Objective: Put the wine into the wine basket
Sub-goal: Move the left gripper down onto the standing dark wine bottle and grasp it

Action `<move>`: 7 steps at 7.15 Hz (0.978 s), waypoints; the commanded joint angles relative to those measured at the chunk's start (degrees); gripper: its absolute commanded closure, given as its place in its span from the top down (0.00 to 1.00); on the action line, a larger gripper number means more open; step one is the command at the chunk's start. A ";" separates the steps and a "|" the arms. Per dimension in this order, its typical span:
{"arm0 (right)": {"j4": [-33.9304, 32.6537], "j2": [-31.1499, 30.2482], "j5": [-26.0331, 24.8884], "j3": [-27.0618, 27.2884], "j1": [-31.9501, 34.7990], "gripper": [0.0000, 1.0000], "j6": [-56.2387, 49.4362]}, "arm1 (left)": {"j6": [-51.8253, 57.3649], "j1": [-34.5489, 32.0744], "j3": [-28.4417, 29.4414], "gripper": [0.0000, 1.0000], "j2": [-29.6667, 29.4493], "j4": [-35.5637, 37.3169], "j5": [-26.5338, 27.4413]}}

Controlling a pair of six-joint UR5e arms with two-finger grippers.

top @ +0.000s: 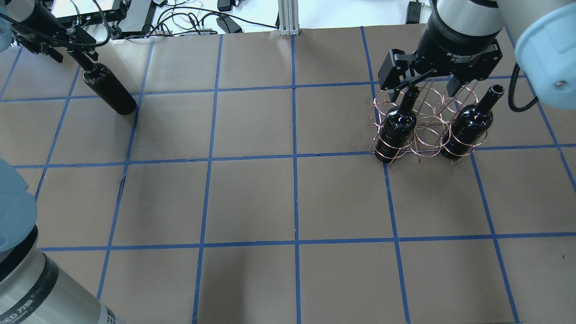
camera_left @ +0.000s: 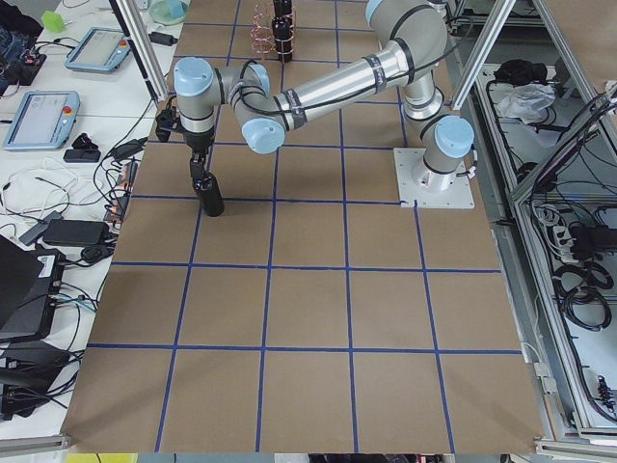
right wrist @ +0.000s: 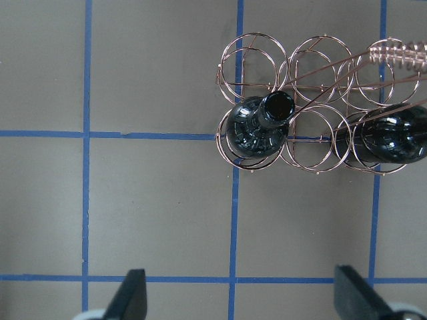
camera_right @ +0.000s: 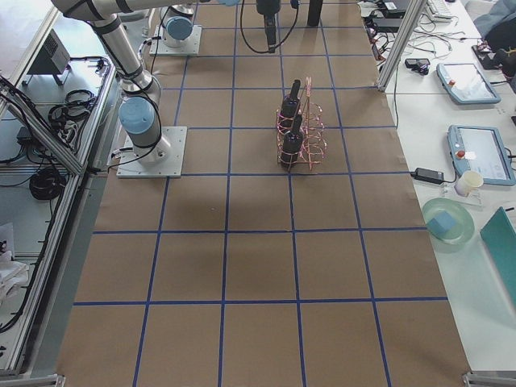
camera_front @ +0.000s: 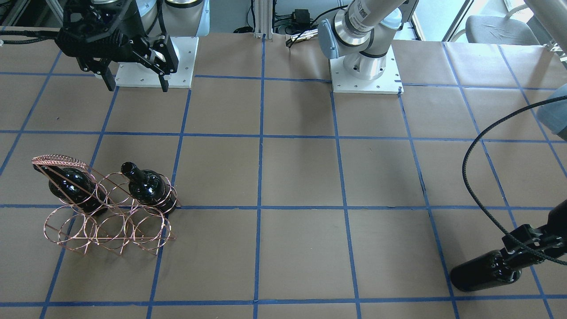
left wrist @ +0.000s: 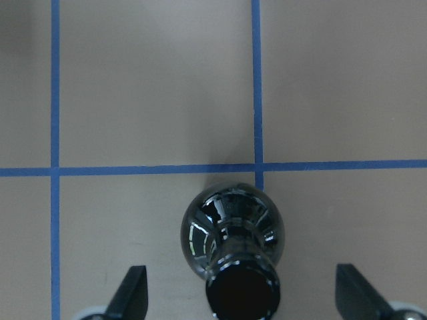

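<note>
Between the spread fingers [left wrist: 133,290] of the left end effector [left wrist: 243,297] stands the wine [left wrist: 233,233], ungripped.

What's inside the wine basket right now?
Two bottles stand in the basket's end rings of one row; the other four rings look empty. The handle partly covers one bottle.

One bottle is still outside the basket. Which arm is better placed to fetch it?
Left. The left gripper, open, straddles the loose bottle's neck; the right gripper hangs open over the wine basket, across the table.
</note>
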 commanded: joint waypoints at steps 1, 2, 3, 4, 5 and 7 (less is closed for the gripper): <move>0.00 0.00 0.26 0.02 0.00 1.00 0.18 | -0.01 0.00 1.58 0.95 -1.97 0.26 -0.63; 0.00 0.00 0.35 0.02 0.00 1.00 0.27 | 0.08 0.00 1.84 0.83 -2.06 0.26 -0.63; 0.00 0.08 0.35 0.02 0.00 1.00 0.27 | 0.08 0.00 1.84 0.79 -1.97 0.26 -0.63; 0.00 0.00 0.35 0.02 0.00 1.00 0.18 | 0.08 0.00 1.76 0.43 -1.97 -0.18 -0.80; 0.00 0.00 0.35 0.10 0.00 1.00 0.18 | 0.08 0.00 1.67 0.34 -1.97 -0.53 -0.72; 0.00 0.00 0.35 0.37 0.00 1.00 0.18 | 0.08 0.00 1.32 0.00 -1.97 -1.06 -0.80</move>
